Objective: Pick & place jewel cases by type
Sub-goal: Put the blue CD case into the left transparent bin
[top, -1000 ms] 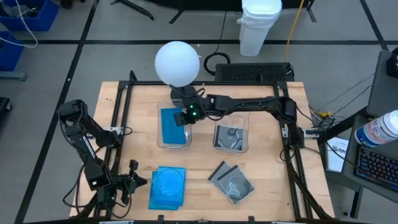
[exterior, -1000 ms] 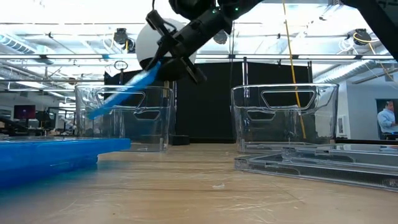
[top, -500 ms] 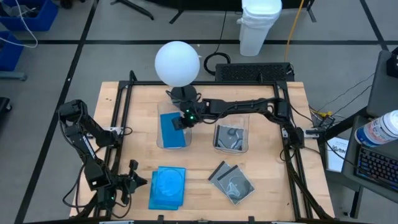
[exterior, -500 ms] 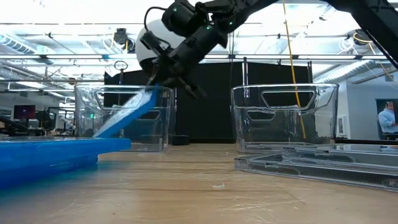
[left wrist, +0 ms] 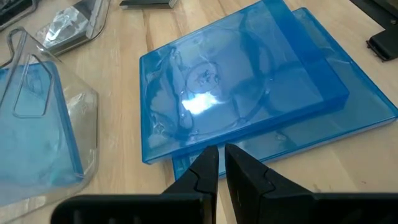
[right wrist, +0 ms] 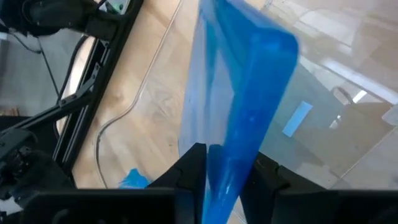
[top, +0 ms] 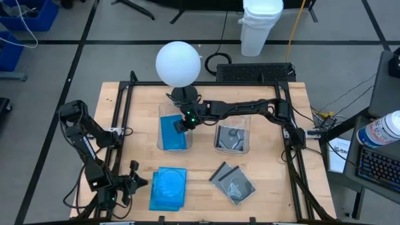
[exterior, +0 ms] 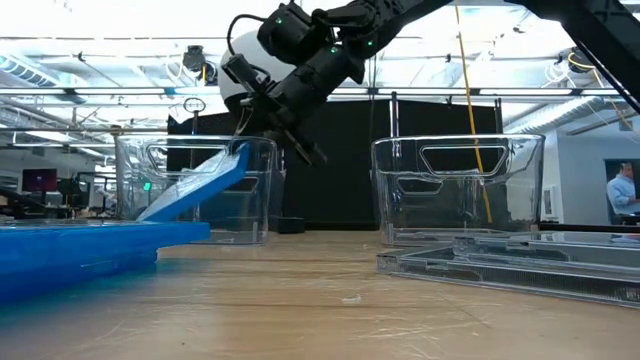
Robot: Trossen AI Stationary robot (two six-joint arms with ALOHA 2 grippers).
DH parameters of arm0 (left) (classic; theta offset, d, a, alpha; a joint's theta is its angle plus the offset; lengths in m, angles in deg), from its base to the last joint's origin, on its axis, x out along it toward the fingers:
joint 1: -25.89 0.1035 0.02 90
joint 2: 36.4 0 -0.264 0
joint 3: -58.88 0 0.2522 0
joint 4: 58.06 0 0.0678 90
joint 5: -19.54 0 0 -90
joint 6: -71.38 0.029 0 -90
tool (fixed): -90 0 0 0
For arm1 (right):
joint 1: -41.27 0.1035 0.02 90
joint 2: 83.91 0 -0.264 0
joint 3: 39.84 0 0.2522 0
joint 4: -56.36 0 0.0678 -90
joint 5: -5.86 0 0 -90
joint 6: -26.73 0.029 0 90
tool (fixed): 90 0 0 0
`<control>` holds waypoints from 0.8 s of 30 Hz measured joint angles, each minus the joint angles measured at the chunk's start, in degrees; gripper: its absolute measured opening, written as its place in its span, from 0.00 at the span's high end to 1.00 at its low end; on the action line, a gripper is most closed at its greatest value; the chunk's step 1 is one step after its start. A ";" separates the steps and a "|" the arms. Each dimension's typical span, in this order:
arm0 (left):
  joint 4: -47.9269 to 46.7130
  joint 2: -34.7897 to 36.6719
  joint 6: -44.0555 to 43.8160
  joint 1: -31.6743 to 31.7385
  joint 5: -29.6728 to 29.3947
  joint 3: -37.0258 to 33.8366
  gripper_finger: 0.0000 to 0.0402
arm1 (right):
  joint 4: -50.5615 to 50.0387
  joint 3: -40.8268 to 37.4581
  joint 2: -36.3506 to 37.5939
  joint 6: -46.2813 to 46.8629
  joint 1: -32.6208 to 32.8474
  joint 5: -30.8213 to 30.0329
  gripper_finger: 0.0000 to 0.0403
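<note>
While sorting is running, entries:
Right tool [exterior: 268, 118]: over left tub [top: 164, 142], fingers lying either side of tilted blue case [exterior: 195, 185]; grip or release, cannot tell.
Left tool [left wrist: 217, 167]: waiting at bench [top: 275, 187] edge, fingers together, empty.
Done: clear case lying in right tub [top: 218, 145].
Left: two blue cases [top: 169, 187], two clear cases [top: 232, 181] lying on bench.
Hidden: tub contents under arm.
</note>
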 joint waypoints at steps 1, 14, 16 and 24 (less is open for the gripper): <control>0.02 0.00 0.02 0.00 0.00 0.00 0.91 | 0.00 -0.01 0.00 -0.11 0.00 0.45 0.79; 0.01 0.00 0.28 0.00 0.01 0.02 0.91 | 0.04 -0.01 0.00 -2.60 0.19 -0.85 0.56; 0.00 0.00 0.29 0.00 0.02 0.02 0.91 | 0.04 -0.01 0.00 -3.13 0.17 -0.85 0.55; 0.06 0.00 0.44 0.07 0.00 0.02 0.91 | -3.75 -0.02 0.15 -5.10 0.17 -0.85 0.55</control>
